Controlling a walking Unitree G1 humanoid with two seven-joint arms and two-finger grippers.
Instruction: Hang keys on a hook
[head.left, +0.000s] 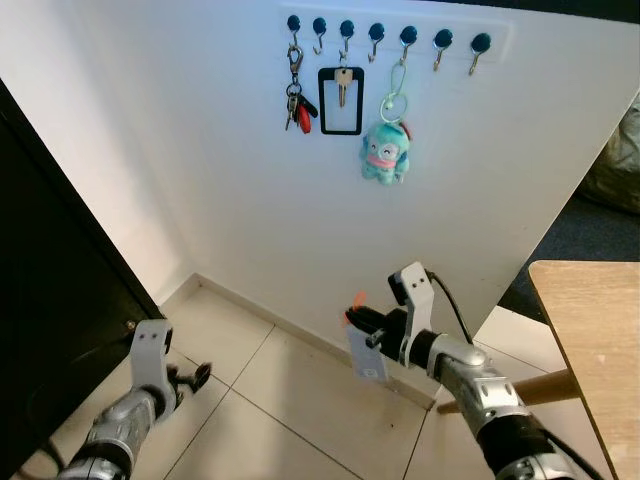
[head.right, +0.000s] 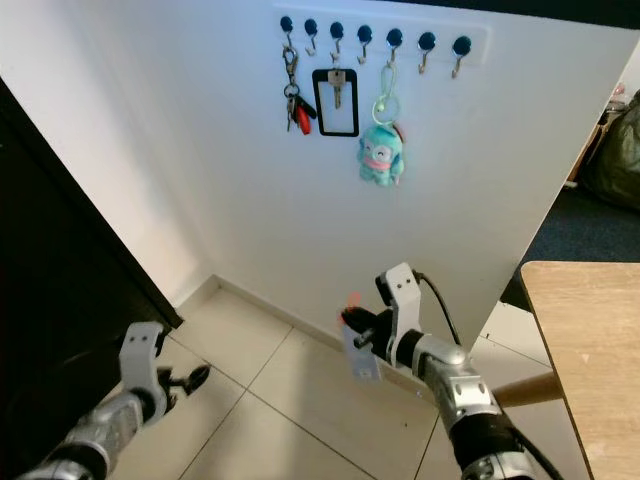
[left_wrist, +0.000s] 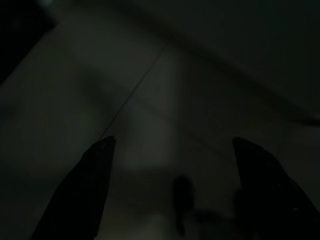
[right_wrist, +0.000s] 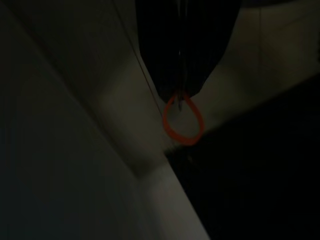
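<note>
A row of dark-knobbed hooks (head.left: 376, 31) runs along the top of the white wall. A key bunch with red tags (head.left: 297, 103) hangs from the leftmost hook. Beside it hang a black frame holding a key (head.left: 341, 100) and a blue plush keychain (head.left: 385, 150). The two hooks at the right end (head.left: 461, 42) are bare. My right gripper (head.left: 364, 322) is low in front of the wall, shut on a keychain with an orange loop (right_wrist: 183, 120) and a pale tag (head.left: 368, 362) that dangles below. My left gripper (head.left: 196, 377) hangs low at the left, open and holding nothing.
A wooden table (head.left: 595, 340) juts in at the right, with a dark bag (head.left: 620, 160) behind it. A black cabinet (head.left: 50, 300) stands at the left. Pale floor tiles (head.left: 270, 400) lie below the wall.
</note>
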